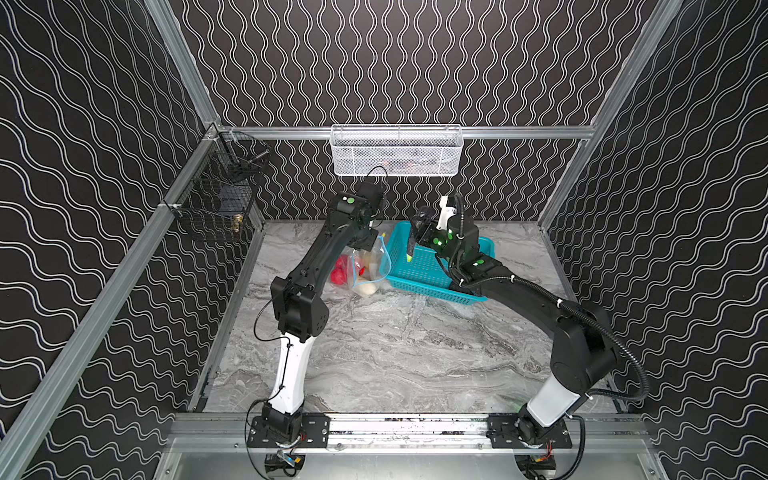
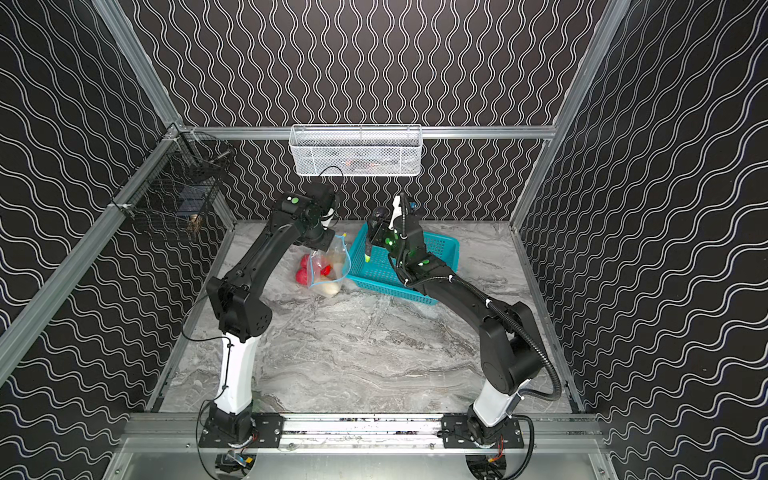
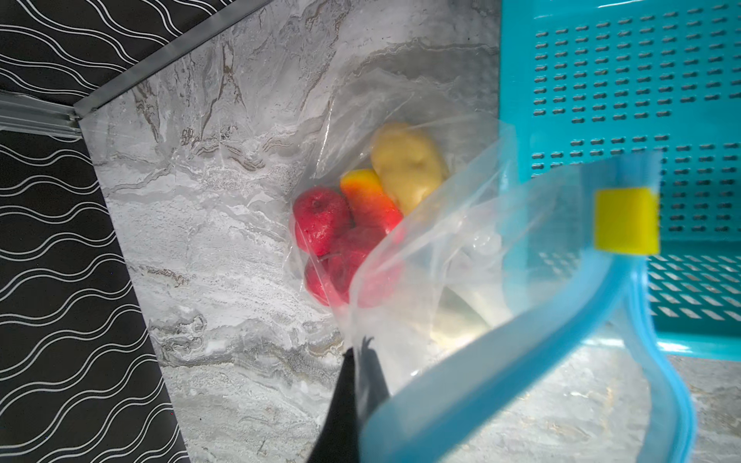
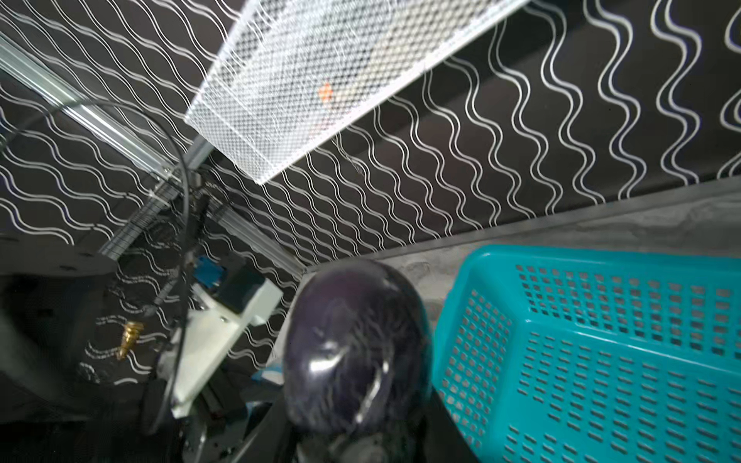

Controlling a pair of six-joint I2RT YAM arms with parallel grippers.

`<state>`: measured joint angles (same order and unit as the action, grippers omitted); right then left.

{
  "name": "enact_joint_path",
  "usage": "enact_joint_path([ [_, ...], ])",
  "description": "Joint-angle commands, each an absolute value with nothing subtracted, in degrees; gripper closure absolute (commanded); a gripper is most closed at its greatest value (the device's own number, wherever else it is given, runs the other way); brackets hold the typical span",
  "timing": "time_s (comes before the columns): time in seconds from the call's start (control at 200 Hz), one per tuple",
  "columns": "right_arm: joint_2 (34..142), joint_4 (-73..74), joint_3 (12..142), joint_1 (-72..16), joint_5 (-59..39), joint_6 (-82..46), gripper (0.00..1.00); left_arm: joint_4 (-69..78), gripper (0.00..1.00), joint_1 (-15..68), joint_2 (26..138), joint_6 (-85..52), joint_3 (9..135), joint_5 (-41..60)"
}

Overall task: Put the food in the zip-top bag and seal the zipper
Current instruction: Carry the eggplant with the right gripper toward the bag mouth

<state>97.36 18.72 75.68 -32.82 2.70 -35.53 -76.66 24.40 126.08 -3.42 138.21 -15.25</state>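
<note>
The bag [image 1: 371, 266] is held up by its mouth edge in the clamped left gripper [image 3: 359, 349], left of centre in both top views. It stands open, and red fruits [image 3: 320, 220], a potato [image 3: 405, 164] and a yellow-red piece [image 3: 367, 196] lie inside. The eggplant [image 4: 353, 352] is gripped by the right gripper [image 1: 419, 235] above the basket [image 1: 432, 289], long axis steep, green end down. The bag mouth lies just left of it, so a short leftward carry is judged next.
</note>
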Motion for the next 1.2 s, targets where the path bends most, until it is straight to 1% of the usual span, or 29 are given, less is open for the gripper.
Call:
enact_joint_path([
  [0.0,97.1,24.3,76.2,-34.0,4.4,-36.2,0.68,-78.0,1.0,24.4,125.2,-3.2,138.7,-13.7],
  [0.531,102.9,31.5,80.4,-39.8,5.1,-37.4,0.67,-80.7,1.0,24.4,124.5,-2.6,143.2,-10.7],
  [0.751,106.6,32.0,83.2,-42.0,4.9,-37.3,0.68,-80.5,1.0,24.4,123.8,-2.7,143.4,-12.5],
  [1.076,111.0,36.3,82.0,-44.2,5.0,-38.7,0.69,-81.0,1.0,24.2,124.3,-2.2,146.4,-13.9],
  [1.196,111.6,37.1,82.0,-45.6,5.7,-37.1,0.69,-81.6,1.0,23.7,125.2,-2.4,148.1,-13.4],
])
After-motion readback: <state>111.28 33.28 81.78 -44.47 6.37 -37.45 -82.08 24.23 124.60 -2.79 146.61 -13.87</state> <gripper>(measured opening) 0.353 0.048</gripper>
